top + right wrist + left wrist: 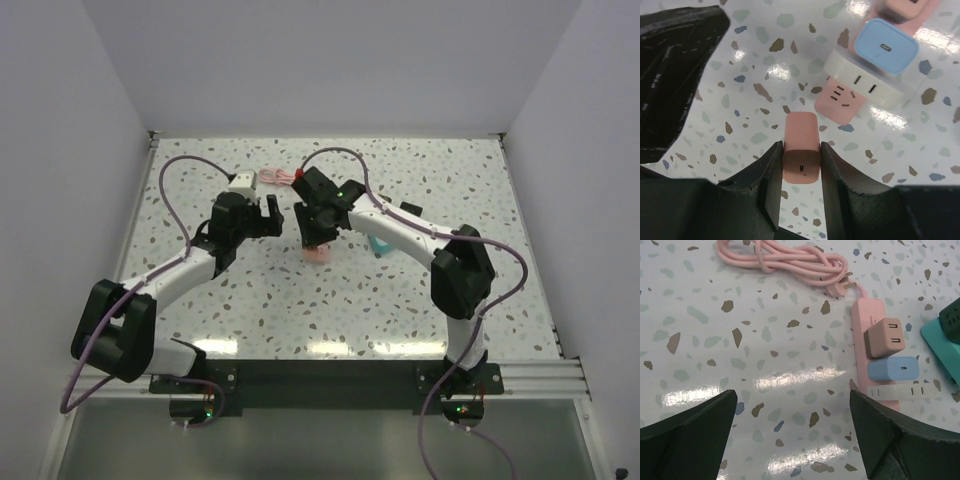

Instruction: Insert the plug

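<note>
The plug (pixel 865 82) is seen seated across the near end of the pink power strip (pixel 860 325), at 3 o'clock in the left wrist view, just beside a blue charger (pixel 892 367). Insertion is judged essentially done, though full seating cannot be confirmed. The left gripper (pixel 792 405) is spread wide and empty, while a small pink block (pixel 801 132) is pinched in the right gripper (pixel 801 150).

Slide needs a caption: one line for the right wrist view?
Right gripper holds a pink block near the pink power strip carrying a blue adapter and off-white plug.
</note>
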`<act>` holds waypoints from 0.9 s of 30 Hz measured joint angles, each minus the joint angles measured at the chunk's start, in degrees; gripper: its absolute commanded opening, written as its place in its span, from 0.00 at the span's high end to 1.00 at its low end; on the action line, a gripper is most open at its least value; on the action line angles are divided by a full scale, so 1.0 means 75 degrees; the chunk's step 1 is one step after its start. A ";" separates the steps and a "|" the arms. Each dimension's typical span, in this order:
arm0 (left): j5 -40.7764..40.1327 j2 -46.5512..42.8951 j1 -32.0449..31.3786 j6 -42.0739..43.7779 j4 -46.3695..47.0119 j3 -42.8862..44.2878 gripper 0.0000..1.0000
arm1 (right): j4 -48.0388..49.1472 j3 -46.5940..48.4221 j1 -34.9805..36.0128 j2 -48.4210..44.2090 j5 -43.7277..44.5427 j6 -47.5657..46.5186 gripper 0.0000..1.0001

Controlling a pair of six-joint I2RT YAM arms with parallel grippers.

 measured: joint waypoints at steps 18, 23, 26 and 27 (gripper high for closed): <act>0.1504 -0.0006 0.0752 0.0251 0.0111 -0.0417 0.00 | -0.2017 0.1798 -0.0166 0.1035 0.0752 0.0676 1.00; 0.1597 -0.0003 0.0793 0.0251 0.0125 -0.0510 0.00 | -0.2017 0.1795 -0.0166 0.1090 0.0758 0.0778 1.00; 0.1638 -0.0003 0.0793 0.0251 0.0137 -0.0510 0.00 | -0.1982 0.1798 -0.0166 0.1192 0.0766 0.0863 1.00; 0.1644 -0.0003 0.0793 0.0251 0.0149 -0.0510 0.00 | -0.1955 0.1792 -0.0166 0.1236 0.0766 0.0895 1.00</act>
